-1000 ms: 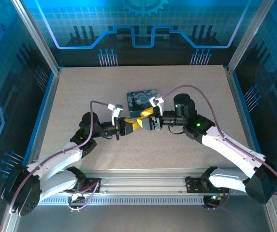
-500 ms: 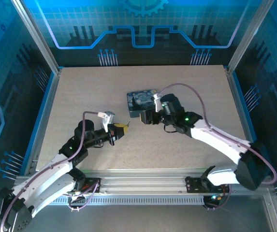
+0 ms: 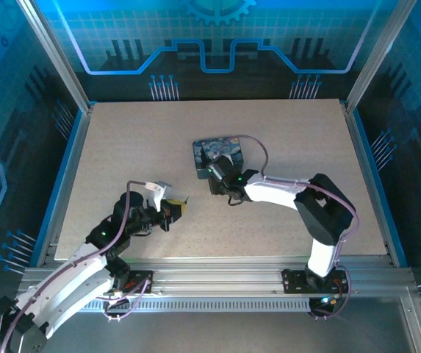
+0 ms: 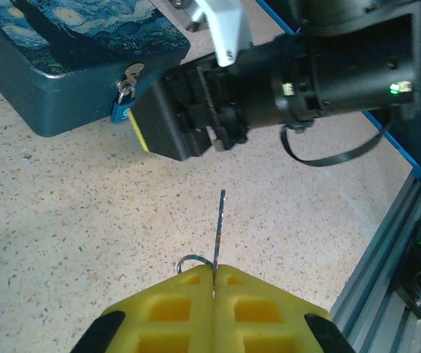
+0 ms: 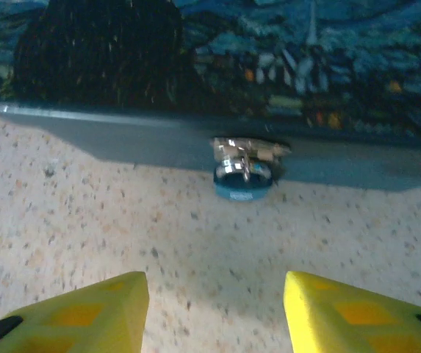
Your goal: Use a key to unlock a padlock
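Found left claw (image 4: 214,271) pinched shut on the key (image 4: 220,224), with the blade poking straight out from between the yellow fingertips and the ring (image 4: 189,262) showing at the seam. Saw that key held above the table (image 4: 63,220), aimed toward the right claw (image 5: 216,283) and short of it. Found right claw parted, gripping nothing, low over the table. Spotted the padlock (image 5: 243,175) hanging at the front wall of the box (image 5: 159,140), ahead of the right claw, facing its gap, untouched. Saw its shackle closed.
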Motion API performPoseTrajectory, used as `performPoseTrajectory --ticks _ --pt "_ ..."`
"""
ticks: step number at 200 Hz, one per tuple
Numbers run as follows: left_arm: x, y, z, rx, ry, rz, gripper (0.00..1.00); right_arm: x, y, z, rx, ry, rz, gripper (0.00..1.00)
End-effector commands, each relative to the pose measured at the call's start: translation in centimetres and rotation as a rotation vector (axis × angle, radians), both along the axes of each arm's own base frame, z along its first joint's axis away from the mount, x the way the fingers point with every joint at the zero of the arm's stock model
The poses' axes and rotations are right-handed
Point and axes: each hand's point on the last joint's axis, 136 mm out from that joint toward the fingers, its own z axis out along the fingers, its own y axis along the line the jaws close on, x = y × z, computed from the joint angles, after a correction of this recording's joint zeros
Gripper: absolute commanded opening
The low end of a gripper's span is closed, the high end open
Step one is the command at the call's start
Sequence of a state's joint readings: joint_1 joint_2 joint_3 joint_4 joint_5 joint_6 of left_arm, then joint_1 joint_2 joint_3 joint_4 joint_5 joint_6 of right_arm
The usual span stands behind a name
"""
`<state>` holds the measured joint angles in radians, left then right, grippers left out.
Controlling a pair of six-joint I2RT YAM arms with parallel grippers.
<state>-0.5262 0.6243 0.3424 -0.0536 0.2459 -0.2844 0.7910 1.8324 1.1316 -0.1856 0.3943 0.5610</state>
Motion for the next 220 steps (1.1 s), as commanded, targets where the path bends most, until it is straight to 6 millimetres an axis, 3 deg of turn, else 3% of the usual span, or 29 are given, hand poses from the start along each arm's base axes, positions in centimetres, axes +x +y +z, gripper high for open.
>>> performPoseTrajectory --ticks 1,42,127,173,220 --pt "-0.3 0.7 -0.9 0.040 -0.006 0.008 0.00 2.0 0.4 0.1 -0.002 -0.046 -0.046 0.51" --pt "-0.8 0.7 -0.9 0.030 -0.019 -0.008 0.00 3.2 0.0 -1.8 -0.004 -0.009 -0.090 0.51" --pt "-0.9 0.4 -0.6 0.023 -0.036 -0.029 0.00 4.5 0.0 -2.9 -0.003 -0.012 -0.122 0.48" --pt "-0.9 0.5 -1.2 0.038 -0.030 -0.030 0.00 4.8 0.0 -2.6 -0.001 -0.023 -0.115 0.24" --pt "-0.5 0.0 -2.0 0.047 -0.023 -0.045 0.00 3.8 0.5 0.2 0.033 0.015 -0.051 0.10"
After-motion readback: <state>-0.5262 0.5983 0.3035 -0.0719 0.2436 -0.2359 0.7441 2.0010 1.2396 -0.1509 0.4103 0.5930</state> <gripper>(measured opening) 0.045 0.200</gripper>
